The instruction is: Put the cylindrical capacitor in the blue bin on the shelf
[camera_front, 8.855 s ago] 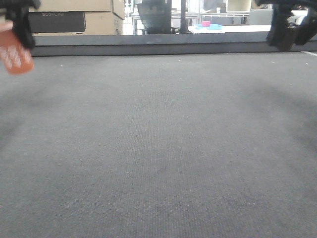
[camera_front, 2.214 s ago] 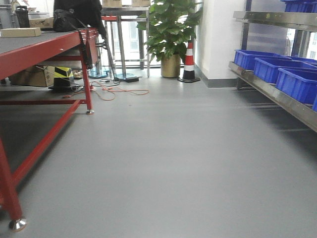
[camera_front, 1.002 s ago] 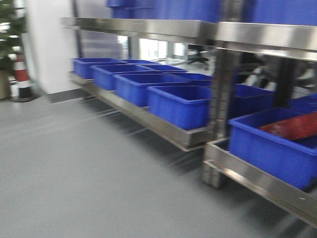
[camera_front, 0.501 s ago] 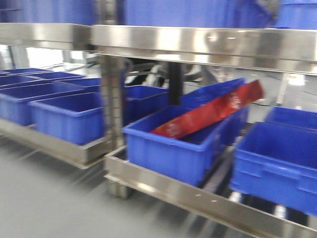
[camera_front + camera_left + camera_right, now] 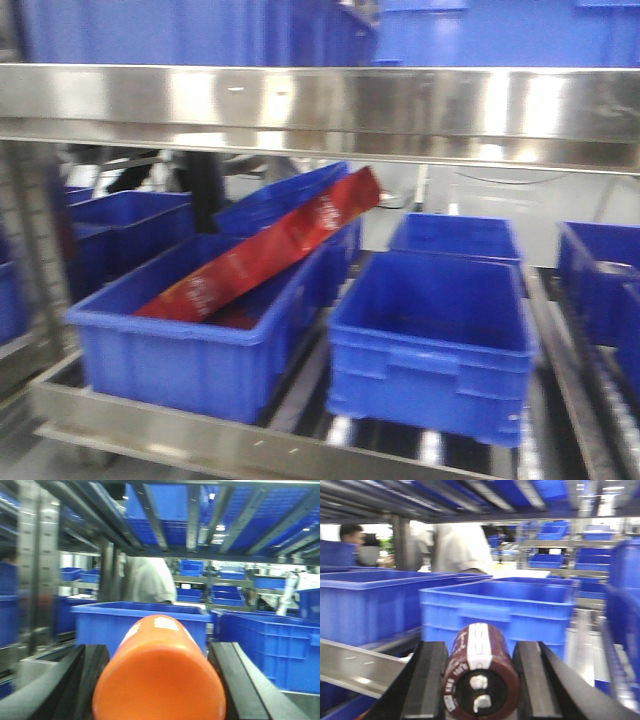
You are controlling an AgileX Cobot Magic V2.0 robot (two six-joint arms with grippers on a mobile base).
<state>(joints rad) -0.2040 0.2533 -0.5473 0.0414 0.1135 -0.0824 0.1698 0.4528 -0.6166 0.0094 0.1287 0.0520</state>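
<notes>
— What's changed?
— The front view has slid right along the shelf [image 5: 320, 105]. The red packet [image 5: 265, 255] now lies at left, and a blue bin [image 5: 430, 345] sits in the centre.
— Anything around?
— A person in a pale shirt [image 5: 460, 547] behind the shelf.
— The fingers?
— The right fingers [image 5: 427, 680] clamp the cylindrical capacitor [image 5: 480, 675], just short of the shelf. The left fingers [image 5: 237, 685] clamp an orange cylinder [image 5: 160, 675].

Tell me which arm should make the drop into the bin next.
Right. The right pincer grips the capacitor, with a blue bin straight ahead on the shelf. The left pincer holds only the orange cylinder.
</notes>
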